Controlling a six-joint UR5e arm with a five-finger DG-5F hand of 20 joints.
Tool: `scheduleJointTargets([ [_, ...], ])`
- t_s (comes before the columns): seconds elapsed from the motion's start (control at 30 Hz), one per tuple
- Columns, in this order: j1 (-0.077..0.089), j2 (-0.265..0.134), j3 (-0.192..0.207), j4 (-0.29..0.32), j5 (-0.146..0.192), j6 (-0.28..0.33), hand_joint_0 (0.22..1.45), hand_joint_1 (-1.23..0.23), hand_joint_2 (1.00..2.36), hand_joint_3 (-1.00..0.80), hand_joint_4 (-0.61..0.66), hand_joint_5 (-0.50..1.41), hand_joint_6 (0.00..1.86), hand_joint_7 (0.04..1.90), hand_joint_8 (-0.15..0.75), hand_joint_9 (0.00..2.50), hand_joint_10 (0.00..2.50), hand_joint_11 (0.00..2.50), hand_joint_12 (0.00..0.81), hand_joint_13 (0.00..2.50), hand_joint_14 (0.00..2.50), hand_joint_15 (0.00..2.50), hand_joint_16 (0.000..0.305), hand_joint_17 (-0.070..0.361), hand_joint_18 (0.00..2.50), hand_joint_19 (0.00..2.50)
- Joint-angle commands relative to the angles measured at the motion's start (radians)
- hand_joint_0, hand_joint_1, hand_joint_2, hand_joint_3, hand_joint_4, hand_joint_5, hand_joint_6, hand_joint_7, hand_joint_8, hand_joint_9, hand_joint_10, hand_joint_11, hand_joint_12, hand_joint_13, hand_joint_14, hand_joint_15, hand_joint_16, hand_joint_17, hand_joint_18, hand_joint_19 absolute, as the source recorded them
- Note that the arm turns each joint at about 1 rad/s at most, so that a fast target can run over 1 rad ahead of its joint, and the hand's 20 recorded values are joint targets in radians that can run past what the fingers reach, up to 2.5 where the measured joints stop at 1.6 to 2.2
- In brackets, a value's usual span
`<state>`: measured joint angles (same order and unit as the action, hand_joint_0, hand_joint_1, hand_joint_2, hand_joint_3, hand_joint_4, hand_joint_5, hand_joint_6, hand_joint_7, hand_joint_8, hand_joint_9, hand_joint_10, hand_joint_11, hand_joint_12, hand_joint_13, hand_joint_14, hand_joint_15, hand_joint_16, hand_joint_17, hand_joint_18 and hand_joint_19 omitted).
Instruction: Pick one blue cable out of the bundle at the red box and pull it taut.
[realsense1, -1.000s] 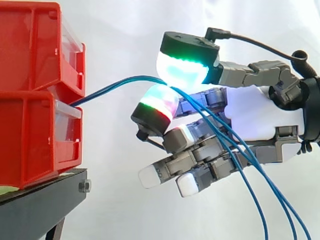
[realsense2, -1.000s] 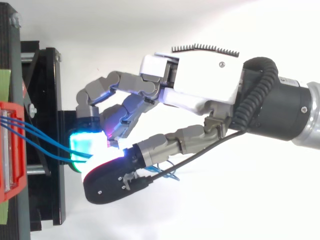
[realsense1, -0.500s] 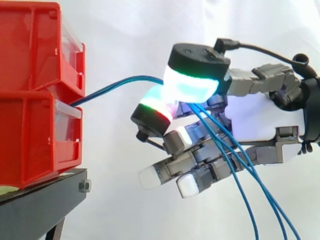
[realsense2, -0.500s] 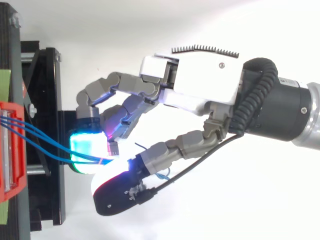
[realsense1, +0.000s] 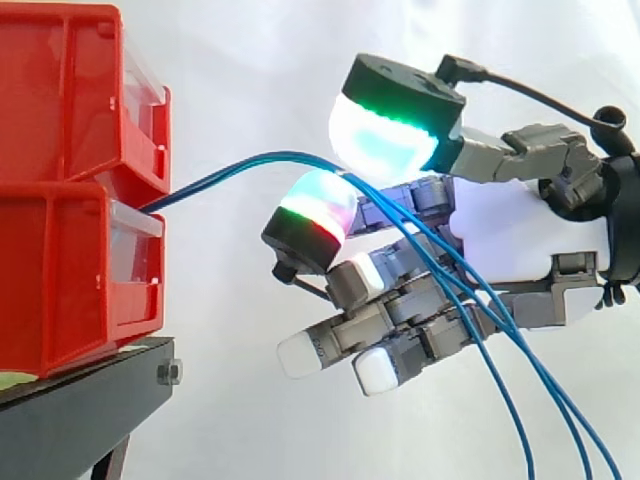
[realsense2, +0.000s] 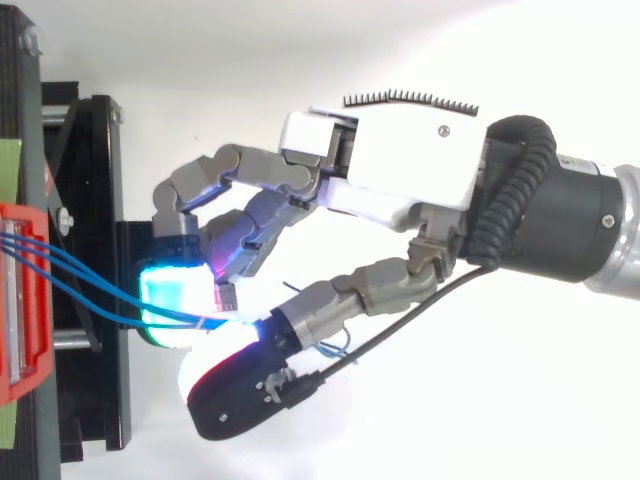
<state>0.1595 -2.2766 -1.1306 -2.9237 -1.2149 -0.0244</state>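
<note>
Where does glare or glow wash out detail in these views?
Side view: the cyan-white glow on the hand burns to flat white; the blue cables stand out against the evenly lit curtain. Top view: a white bloom beneath the hand swallows the cables where they reach it.

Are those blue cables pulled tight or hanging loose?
Loose: the blue cables curve from the red box up to the hand, then droop below it.
</note>
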Motion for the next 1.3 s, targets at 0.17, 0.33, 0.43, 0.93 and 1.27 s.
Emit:
scheduleJointTargets([
  [0.17, 0.000, 0.000, 0.000, 0.002, 0.002, 0.001, 0.52, -0.74, 1.00, -0.46, 0.18, -0.18, 0.79, 1.19, 0.430, 0.80, 0.02, 1.03, 0.504, 0.66, 0.01, 0.34, 0.071, 0.159, 0.81, 0.48],
  [0.33, 0.000, -0.001, 0.000, 0.000, 0.000, 0.003, 0.57, -0.75, 1.01, -0.35, 0.16, -0.18, 0.80, 1.21, 0.420, 0.83, 0.02, 1.04, 0.488, 0.68, 0.01, 0.34, 0.067, 0.151, 0.82, 0.49],
  [0.43, 0.000, 0.000, 0.000, -0.002, 0.000, 0.004, 0.59, -0.76, 1.01, -0.32, 0.16, -0.18, 0.80, 1.22, 0.415, 0.84, 0.02, 1.04, 0.486, 0.68, 0.01, 0.34, 0.066, 0.149, 0.82, 0.49],
  [0.93, 0.000, 0.000, 0.000, -0.002, 0.000, 0.001, 0.63, -0.87, 1.03, -0.14, 0.04, -0.18, 0.82, 1.29, 0.399, 0.82, 0.02, 1.04, 0.476, 0.67, 0.01, 0.33, 0.065, 0.147, 0.82, 0.47],
  [1.27, 0.000, 0.000, 0.000, -0.002, 0.000, 0.004, 0.64, -0.88, 1.03, -0.06, 0.05, -0.19, 0.81, 1.23, 0.389, 0.81, 0.02, 1.03, 0.474, 0.67, 0.01, 0.33, 0.065, 0.146, 0.81, 0.46],
])
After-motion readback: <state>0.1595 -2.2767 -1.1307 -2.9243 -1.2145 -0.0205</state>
